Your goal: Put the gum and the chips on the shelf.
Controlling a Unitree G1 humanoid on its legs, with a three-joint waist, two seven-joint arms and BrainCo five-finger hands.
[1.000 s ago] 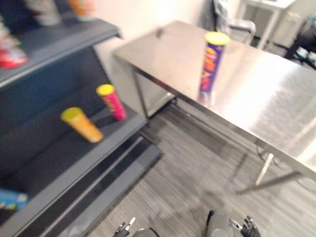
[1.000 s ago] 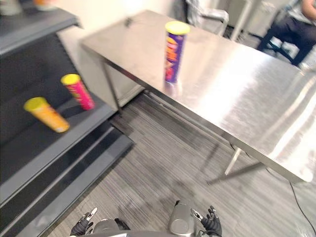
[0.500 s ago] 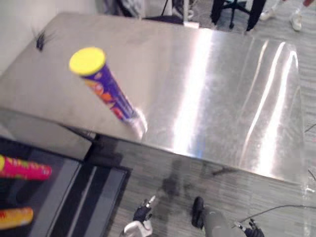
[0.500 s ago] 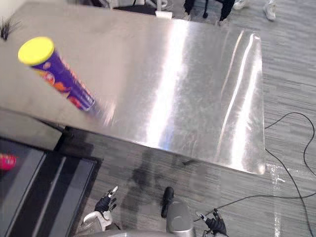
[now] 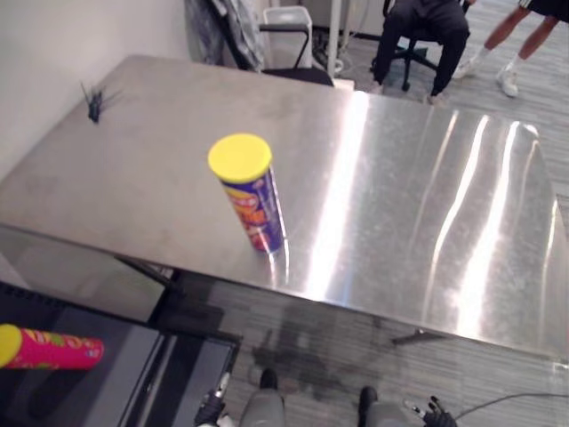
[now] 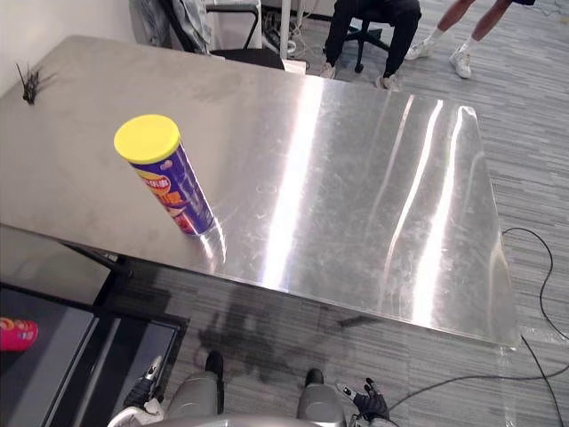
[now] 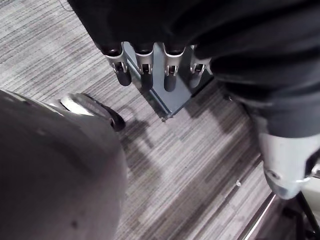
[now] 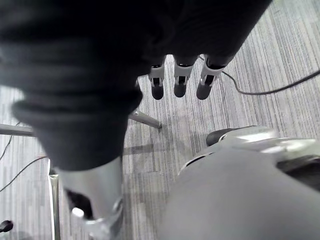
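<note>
A tall purple chips can [image 5: 250, 197] with a yellow lid stands upright near the front edge of the steel table [image 5: 400, 213], also the chips can [image 6: 169, 179] in the right eye view. My left hand [image 5: 212, 412] hangs low by the floor, well below the table, its fingers [image 7: 142, 67] straight and empty. My right hand [image 6: 366, 405] hangs low on the other side, its fingers [image 8: 180, 80] relaxed and holding nothing. Both hands are far from the can.
A dark shelf [image 5: 116, 356] sits at the lower left with a pink can [image 5: 49, 349] standing on it. A small black object [image 5: 93, 102] lies at the table's far left. Seated and standing persons' legs [image 5: 427, 27], a chair and a white bin [image 5: 286, 22] are behind the table.
The camera has swung from the shelf towards the table, so the whole picture shifted. The chips can stays in its place on the table. Both hands still hang low.
</note>
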